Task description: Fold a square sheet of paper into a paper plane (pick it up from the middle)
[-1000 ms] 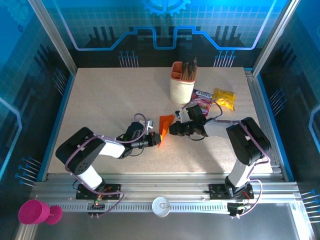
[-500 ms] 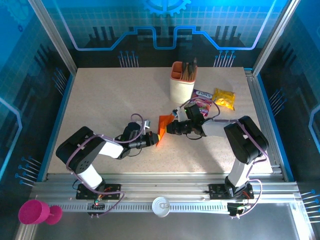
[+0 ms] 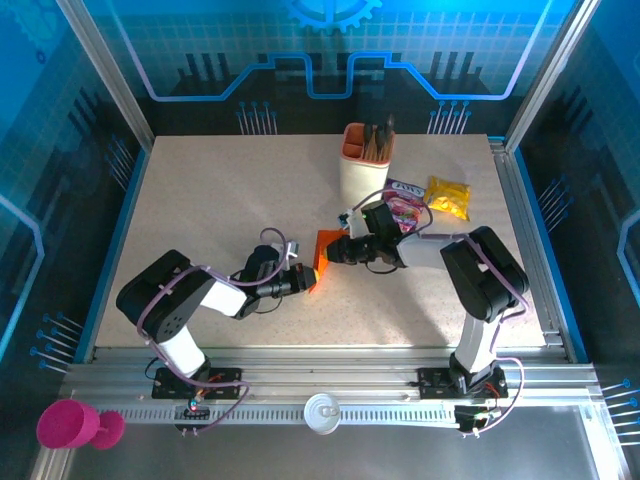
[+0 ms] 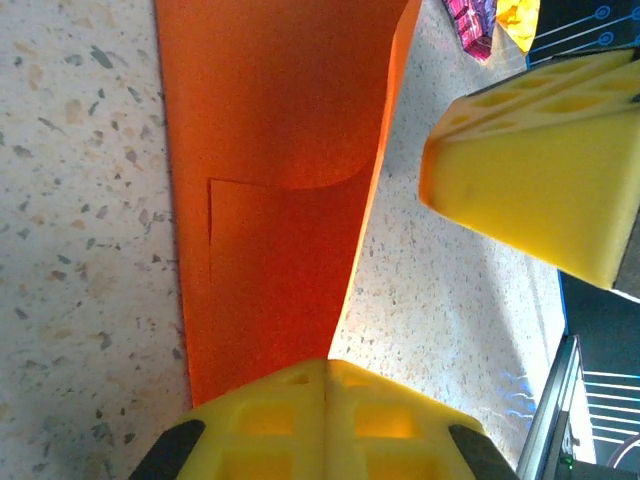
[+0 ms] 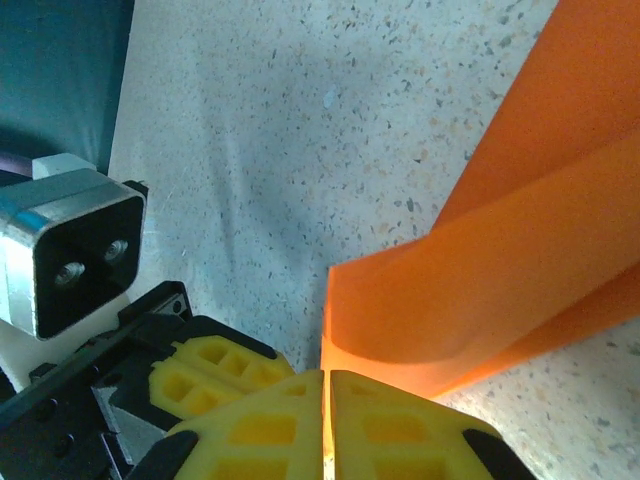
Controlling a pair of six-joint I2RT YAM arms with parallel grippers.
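Change: the square sheet of paper [image 3: 318, 262] has shifted toward 10 o'clock and bunched shorter as the right arm swung in over it.
Sheet: just off the desk [image 3: 200, 200] centre toward 6 o'clock. It is partly folded, with one flap curling up off the surface and a crease line showing on the lower layer.
Left tool [image 4: 326, 372]: clamped tight on the sheet's 7 o'clock edge.
Right tool [image 5: 327, 385]: slightly open at the raised flap's edge, at the sheet's 2 o'clock side.
Step in hand: probably laying the flap over to make a fold.
Doing it well: keep the left pinch as an anchor, bring the flap down edge to edge, and flatten the curl before letting go.
Surroundings: pen cup [image 3: 362, 170] at 1 o'clock and snack packets [image 3: 448, 195] at 2 o'clock, both apart from the sheet.
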